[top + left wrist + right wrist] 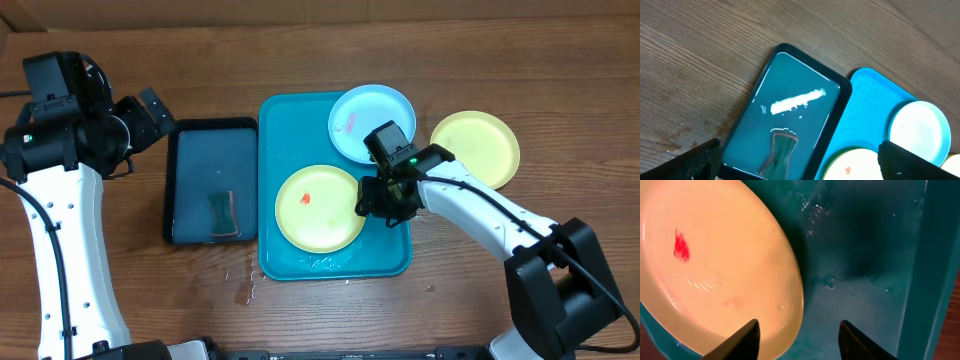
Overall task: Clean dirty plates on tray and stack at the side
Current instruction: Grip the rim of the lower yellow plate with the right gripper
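The turquoise tray [380, 262] holds a yellow-green plate [318, 207] with a red smear and, at its back right corner, a light blue plate [372, 122] with a pink smear. A second yellow-green plate [475, 148] lies on the table to the right of the tray. My right gripper [385, 200] is open and low over the smeared plate's right rim. In the right wrist view [800, 340] one finger is over the plate [715, 265] and the other over the wet tray floor [865, 270]. My left gripper [150, 115] is open and empty, high, left of the trays.
A dark tray [210, 135] with water and a green sponge [223, 212] lies left of the turquoise tray; the left wrist view shows this dark tray [790, 90] and the sponge [780, 155]. Water drops [245, 285] lie on the wooden table near the front.
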{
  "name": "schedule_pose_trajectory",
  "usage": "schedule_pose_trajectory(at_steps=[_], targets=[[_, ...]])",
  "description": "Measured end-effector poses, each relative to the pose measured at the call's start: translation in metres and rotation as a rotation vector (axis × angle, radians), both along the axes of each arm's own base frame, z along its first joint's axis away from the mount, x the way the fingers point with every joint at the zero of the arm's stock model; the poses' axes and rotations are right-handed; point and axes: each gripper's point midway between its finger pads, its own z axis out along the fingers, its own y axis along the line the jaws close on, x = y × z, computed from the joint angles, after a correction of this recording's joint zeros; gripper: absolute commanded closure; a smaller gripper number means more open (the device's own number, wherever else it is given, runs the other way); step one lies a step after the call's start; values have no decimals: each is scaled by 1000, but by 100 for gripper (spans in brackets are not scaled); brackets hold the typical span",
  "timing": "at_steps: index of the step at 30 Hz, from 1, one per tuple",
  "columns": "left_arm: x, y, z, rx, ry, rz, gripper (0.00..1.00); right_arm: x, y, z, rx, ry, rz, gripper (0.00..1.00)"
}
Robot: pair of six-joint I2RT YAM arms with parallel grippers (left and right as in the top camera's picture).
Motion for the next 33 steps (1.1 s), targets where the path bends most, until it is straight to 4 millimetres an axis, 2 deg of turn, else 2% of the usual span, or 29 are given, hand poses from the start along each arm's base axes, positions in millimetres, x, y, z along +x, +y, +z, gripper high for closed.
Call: schedule_pose_trajectory(at_steps=[3,5,11,20,26,33], targets=[[0,0,0,0,0,0,0,-6,1,-7,5,15,-19,58],[0,0,0,0,0,0,0,-12,4,-13,13,27,-21,71],[0,0,0,0,0,0,0,-27,14,-19,29,78,-79,71],[0,0,0,0,0,0,0,-29,13,-19,26,113,-165,72],[0,0,0,0,0,0,0,-30,19,-20,19,106,-210,73],[0,0,0,0,0,0,0,-32,21,-21,-1,100,-241,84]])
